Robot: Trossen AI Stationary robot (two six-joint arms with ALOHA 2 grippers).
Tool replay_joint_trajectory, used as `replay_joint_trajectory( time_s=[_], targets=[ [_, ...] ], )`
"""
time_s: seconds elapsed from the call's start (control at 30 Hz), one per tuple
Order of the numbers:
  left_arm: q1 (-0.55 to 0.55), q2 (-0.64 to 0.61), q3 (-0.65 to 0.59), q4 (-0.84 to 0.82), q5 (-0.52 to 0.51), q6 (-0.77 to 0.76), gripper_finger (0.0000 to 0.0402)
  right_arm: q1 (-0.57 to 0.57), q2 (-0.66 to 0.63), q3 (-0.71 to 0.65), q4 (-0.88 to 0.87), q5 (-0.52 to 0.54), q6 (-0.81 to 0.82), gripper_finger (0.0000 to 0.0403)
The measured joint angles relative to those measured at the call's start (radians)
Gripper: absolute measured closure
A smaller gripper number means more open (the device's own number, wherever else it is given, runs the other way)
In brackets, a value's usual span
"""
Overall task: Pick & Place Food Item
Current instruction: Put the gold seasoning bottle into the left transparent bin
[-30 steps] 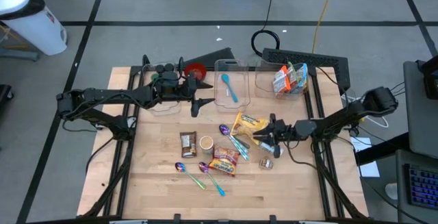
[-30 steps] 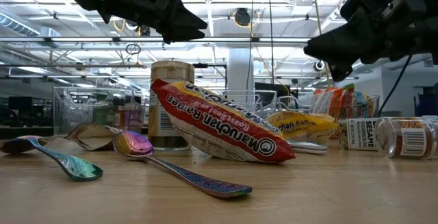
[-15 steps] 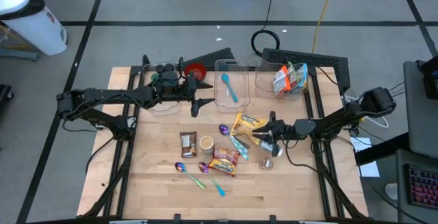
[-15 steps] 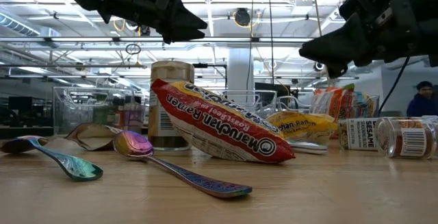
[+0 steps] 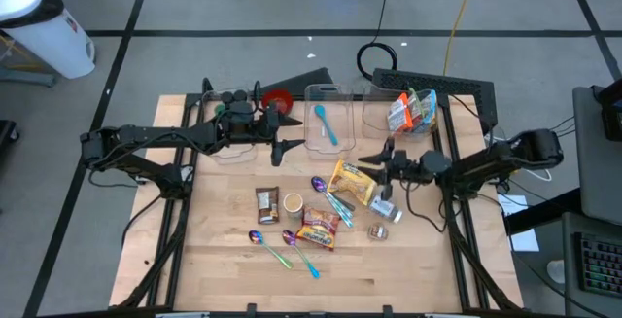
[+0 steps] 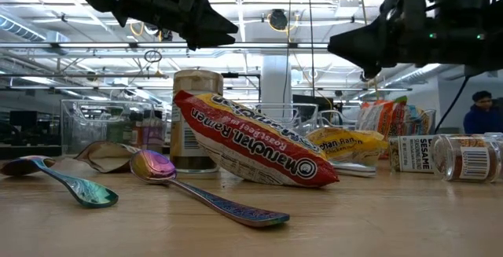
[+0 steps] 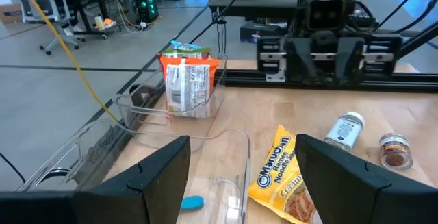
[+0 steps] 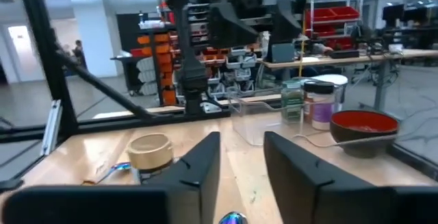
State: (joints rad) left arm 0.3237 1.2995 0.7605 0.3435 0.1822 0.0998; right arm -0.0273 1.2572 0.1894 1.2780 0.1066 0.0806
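Little of the task looked done: several food items lay loose at mid-frame on the wooden surface point(image 5: 224, 269). The yellow noodle packet point(image 5: 354, 183) lay right of centre, not yet lifted, with the right gripper point(image 5: 374, 161) hovering high above its upper edge, fingers narrowly parted and empty. The left gripper point(image 5: 290, 147) hung left of centre, fingers wide and empty, near the clear bins point(image 5: 328, 131); snack bags point(image 5: 412, 110) already sat in the upper-right bin.

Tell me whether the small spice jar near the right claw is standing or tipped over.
Tipped over. The spice jar lies on its side on the table, barcode label facing out, beside the sesame bottle.
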Motion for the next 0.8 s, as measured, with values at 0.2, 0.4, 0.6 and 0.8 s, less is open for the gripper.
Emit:
replay_joint_trajectory(
  time_s=[0.2, 0.4, 0.6, 0.8],
  targets=[
    [0.0, 0.0, 0.0, 0.048, 0.0, -0.005, 0.0128, -0.094, 0.0, 0.0, 0.0, -0.034, 0.036, 0.0214],
    [0.0, 0.0, 0.0, 0.109, 0.0, -0.054, 0.0128, -0.166, 0.0, 0.0, 0.0, -0.034, 0.065, 0.0174],
    [0.002, 0.0, 0.0, 0.149, 0.0, -0.045, 0.0128, -0.218, -0.001, 0.005, 0.002, -0.034, 0.052, 0.0168],
    [0.003, 0.005, 0.0, 0.107, -0.001, 0.003, 0.0128, -0.227, -0.032, 0.069, -0.119, -0.116, 0.011, 0.0176]
  ],
)
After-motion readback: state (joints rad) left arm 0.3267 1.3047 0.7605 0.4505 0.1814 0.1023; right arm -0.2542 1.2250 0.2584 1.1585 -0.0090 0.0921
